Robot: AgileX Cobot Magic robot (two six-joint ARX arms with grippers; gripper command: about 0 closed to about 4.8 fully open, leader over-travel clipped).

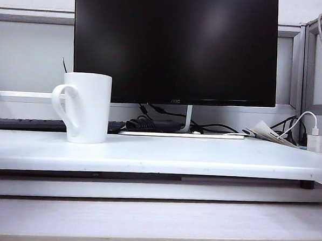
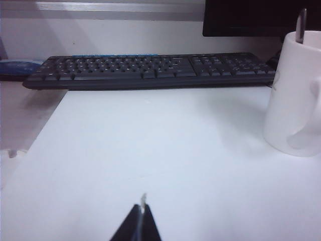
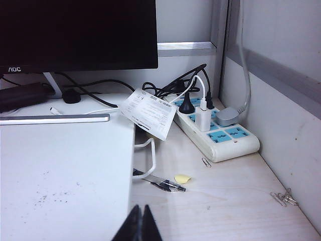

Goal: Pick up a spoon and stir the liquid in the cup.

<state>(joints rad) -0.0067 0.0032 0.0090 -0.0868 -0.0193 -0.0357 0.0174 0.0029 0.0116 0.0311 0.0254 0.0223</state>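
The cup point(image 1: 87, 107) stands upright on the white counter point(image 1: 202, 155) at about nine o'clock in the exterior view, its loop handle turned toward the outer left edge. The spoon point(image 1: 64, 65) rests inside it, and only the thin grey handle end pokes above the rim at roughly eleven o'clock, leaning against the far wall. That lean most likely leaves the handle tip as the one part free to be pinched, since the bowl sits hidden in the cup; whether there is liquid inside cannot be told from here.

Neither arm appears in the exterior view. The left tool point(image 2: 143, 221) is closed and empty, its two dark fingers pressed together low over bare counter, with the cup point(image 2: 296, 95) well apart from it toward one o'clock and the spoon point(image 2: 301, 25) rising from the rim. A black keyboard point(image 2: 150, 70) lies across the far side at twelve o'clock, behind the cup.

The right tool point(image 3: 142, 223) is likewise closed on nothing, hanging over the counter's right edge, facing a power strip point(image 3: 215, 133) and a paper slip point(image 3: 150, 113) at one o'clock. Being nearer the cup, the left tool seems the likelier one to reach, and it would have to open first.
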